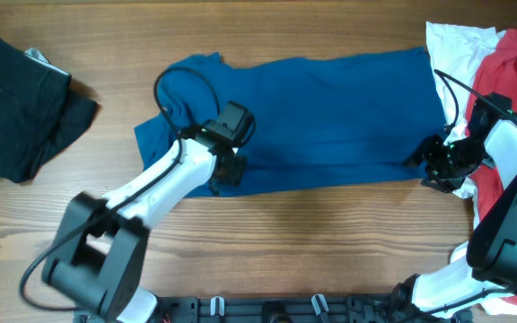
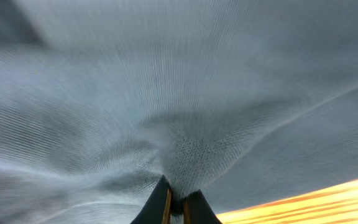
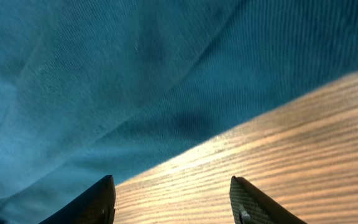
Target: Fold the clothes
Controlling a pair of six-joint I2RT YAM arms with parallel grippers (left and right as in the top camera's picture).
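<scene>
Across the middle of the table [image 1: 312,242] we have the dark blue shirt [image 1: 321,117] spread flat, sleeve end to our left and hem end to our right, presumably so both near corners can be lifted together for a fold. A black garment [image 1: 21,103] lies well apart at the far left. A white garment [image 1: 451,49] and a red garment [image 1: 510,81] are heaped just beside the hem end. Our left gripper [image 1: 227,172] is pressed together on the near edge by the sleeve, pinching a pucker of blue cloth. Our right gripper [image 1: 431,164] stands spread at the near hem corner, holding nothing, with the cloth edge and bare wood between its fingers. We judge it must close before any lift.
</scene>
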